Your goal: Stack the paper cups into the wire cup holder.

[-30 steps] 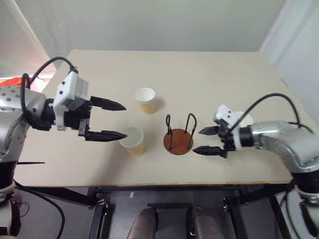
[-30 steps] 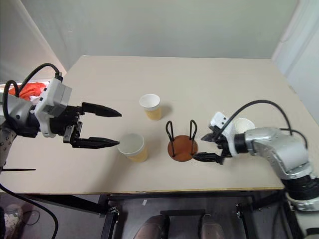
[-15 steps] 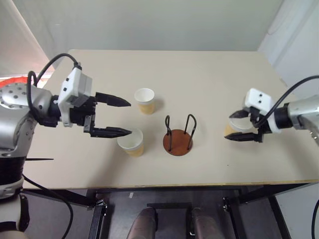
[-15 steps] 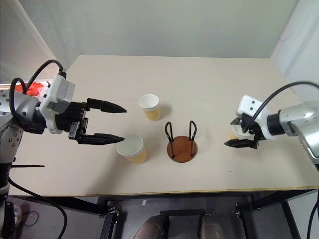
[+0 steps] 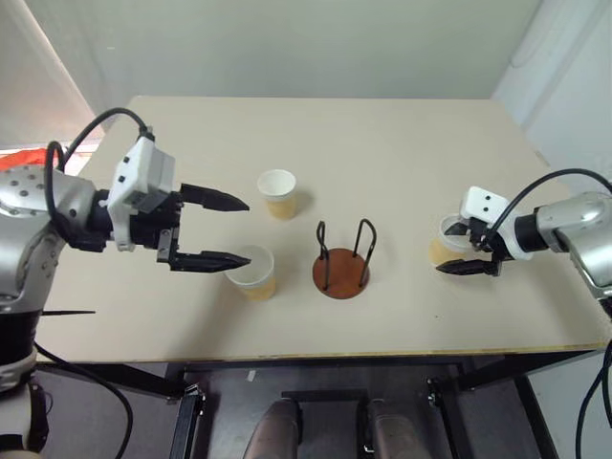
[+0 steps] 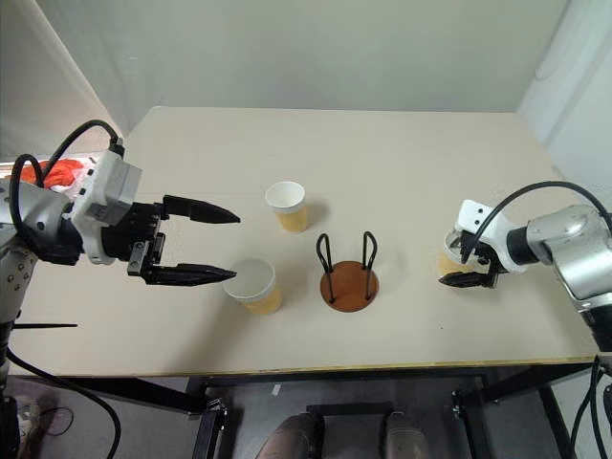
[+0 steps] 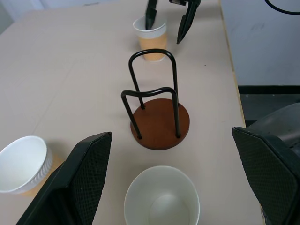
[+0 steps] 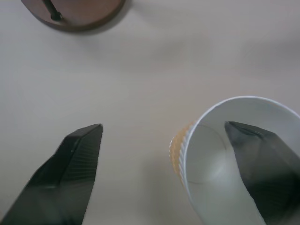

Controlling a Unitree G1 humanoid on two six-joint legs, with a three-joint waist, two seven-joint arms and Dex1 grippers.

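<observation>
Three paper cups stand upright on the tabletop [image 5: 402,143], none in the wire cup holder [image 5: 341,260] yet. Holder sits centre frame in the head views, slightly below middle, empty.

Cup one [image 5: 278,193] is up-left of the holder, standing apart from everything. Cup two [image 5: 253,272] is left of the holder, just beside it, near the front edge. Cup three [image 5: 448,239] is at the right side of the frame, well apart from the holder.

Left claw [image 5: 222,230] is at left of frame, pointing toward centre, fingers spread wide, nothing between them. Its lower fingertip is well above cup two's rim, not touching it.

Right claw [image 5: 463,249] is at cup three. Jaws are apart and straddle the cup wall: one finger [image 8: 255,154] is inside the cup mouth, the other [image 8: 70,168] is outside over bare tabletop. Not clamped on the wall. Cup three is on the tabletop, not lifted.
</observation>
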